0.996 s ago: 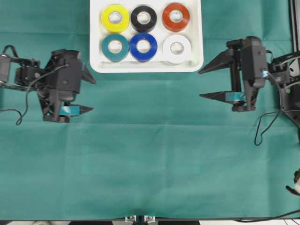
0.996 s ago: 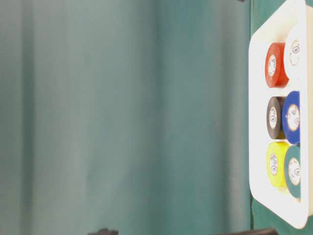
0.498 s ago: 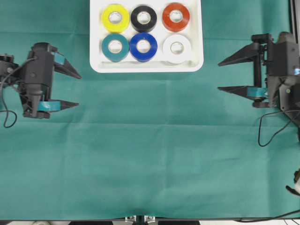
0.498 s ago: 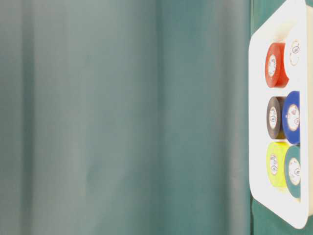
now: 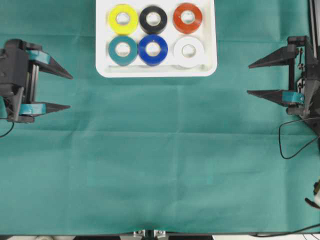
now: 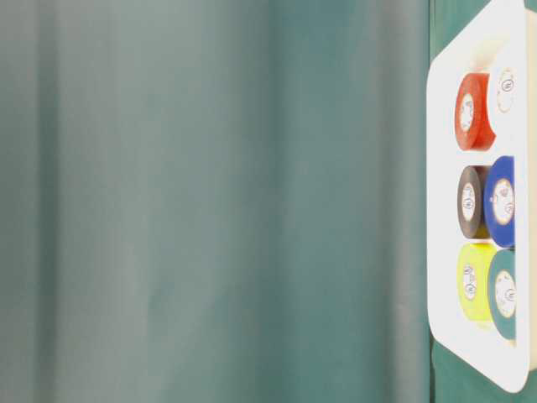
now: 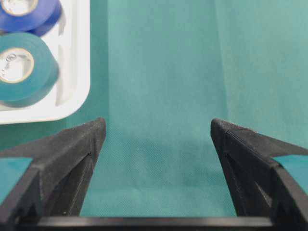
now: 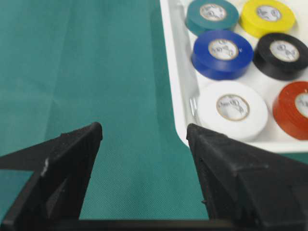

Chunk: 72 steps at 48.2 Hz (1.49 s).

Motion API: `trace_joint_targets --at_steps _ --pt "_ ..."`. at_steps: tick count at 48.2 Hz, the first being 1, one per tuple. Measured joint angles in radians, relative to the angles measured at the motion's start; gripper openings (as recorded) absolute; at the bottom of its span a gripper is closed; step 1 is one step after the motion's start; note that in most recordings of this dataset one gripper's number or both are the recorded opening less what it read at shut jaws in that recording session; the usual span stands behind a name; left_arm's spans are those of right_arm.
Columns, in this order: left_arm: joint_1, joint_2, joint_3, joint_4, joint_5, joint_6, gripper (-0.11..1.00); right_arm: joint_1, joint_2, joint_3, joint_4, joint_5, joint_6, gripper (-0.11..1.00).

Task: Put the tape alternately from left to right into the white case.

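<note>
Rolls [image 5: 154, 34] seemingly all inside white case [image 5: 210, 69]; claws empty.

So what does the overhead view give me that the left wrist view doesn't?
Only the overhead shows all six rolls in the white case, including the yellow roll, black roll, orange-red roll and white roll, plus the right gripper, open and empty. Only the left wrist view shows the bare cloth between its own open fingers up close. Both show the left gripper, the teal roll, the blue roll and the case.
</note>
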Motion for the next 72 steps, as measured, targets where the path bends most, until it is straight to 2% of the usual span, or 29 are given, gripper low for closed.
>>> trace_joint_targets --at_steps 33,44,72 --pt "0.040 -0.411 0.210 0.002 -0.006 0.005 0.52 0.000 -0.077 0.043 0.000 0.018 0.002 0.79" --pt "0.058 -0.531 0.249 0.002 0.014 0.005 0.52 0.002 -0.109 0.058 0.002 0.020 0.002 0.79" --pt "0.061 -0.558 0.267 0.002 0.021 0.017 0.52 0.000 -0.127 0.067 0.002 0.020 0.002 0.79"
